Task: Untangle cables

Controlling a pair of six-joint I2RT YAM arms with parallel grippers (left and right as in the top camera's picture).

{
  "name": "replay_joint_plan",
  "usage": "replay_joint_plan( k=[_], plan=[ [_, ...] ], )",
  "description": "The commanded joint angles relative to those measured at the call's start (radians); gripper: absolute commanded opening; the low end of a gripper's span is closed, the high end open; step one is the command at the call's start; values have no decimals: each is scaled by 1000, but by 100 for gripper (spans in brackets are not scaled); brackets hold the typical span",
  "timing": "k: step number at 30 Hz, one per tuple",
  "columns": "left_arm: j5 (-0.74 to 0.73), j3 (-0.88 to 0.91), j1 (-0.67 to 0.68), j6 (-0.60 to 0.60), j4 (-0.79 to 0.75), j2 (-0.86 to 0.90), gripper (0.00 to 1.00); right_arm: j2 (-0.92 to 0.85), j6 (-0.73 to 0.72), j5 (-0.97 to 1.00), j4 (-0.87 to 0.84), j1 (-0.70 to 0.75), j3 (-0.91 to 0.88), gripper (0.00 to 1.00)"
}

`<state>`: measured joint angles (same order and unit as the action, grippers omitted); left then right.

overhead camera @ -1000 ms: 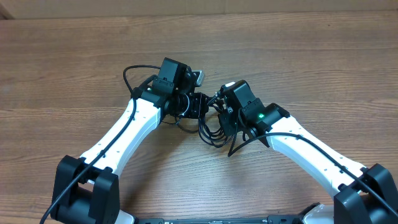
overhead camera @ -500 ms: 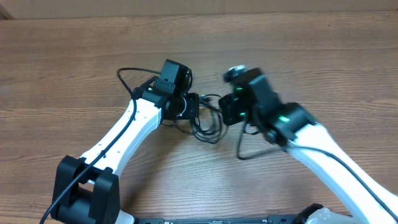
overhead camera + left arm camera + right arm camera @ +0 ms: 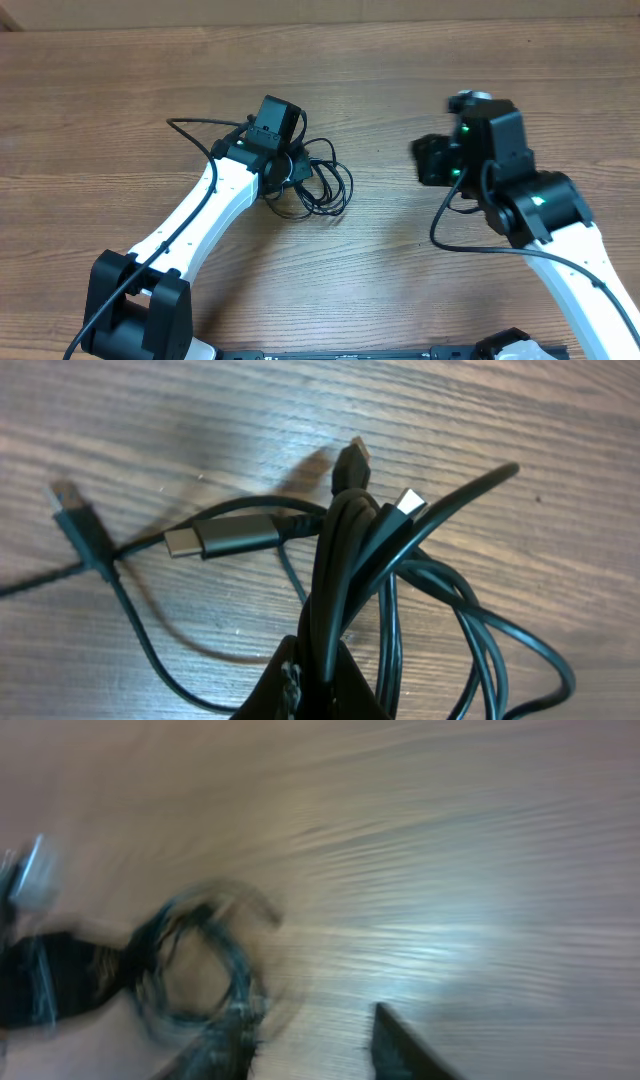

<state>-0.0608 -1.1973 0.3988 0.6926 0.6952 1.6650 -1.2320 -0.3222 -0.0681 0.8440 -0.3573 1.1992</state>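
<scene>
A tangle of black cables (image 3: 322, 186) lies on the wooden table just right of my left gripper (image 3: 290, 172). In the left wrist view my left gripper (image 3: 318, 695) is shut on a bunch of these cables (image 3: 340, 570). Loose plugs stick out: a grey USB-C plug (image 3: 222, 537), a black metal-tipped plug (image 3: 70, 510) and a white-tipped plug (image 3: 408, 501). My right gripper (image 3: 432, 160) is well to the right of the tangle. In the blurred right wrist view it (image 3: 312, 1045) is open and empty, with the cables (image 3: 195, 970) off to its left.
Wooden table (image 3: 450, 80) all around. A thin black wire (image 3: 442, 232) loops from my right arm over the table. Another strand (image 3: 195, 123) runs left from my left wrist.
My right gripper has pulled away from the tangle, up and to the right, and now holds nothing. My left gripper stays shut on the cables, whose loops have spread out to the right.
</scene>
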Motion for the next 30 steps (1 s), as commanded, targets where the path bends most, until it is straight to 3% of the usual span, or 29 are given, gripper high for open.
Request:
replay_joint_plan(
  k=[1, 9, 21, 24, 27, 30],
  plan=[
    [-39, -11, 1, -144, -13, 2, 4, -72, 239, -165, -24, -39, -5, 45],
    [-144, -11, 1, -288, -19, 2, 4, -306, 328, -305, -159, -102, -5, 48],
    [-200, -11, 1, -289, -46, 2, 4, -467, 327, -277, -207, -172, -5, 50],
    [-200, -11, 1, -289, -45, 2, 4, -500, 320, -167, -203, -197, -5, 40],
    [-200, -11, 1, -290, -44, 2, 4, -515, 272, -83, -204, -213, -5, 21],
    [-200, -11, 1, -289, -38, 2, 4, -515, 266, -73, -208, -215, -5, 16]
  ],
)
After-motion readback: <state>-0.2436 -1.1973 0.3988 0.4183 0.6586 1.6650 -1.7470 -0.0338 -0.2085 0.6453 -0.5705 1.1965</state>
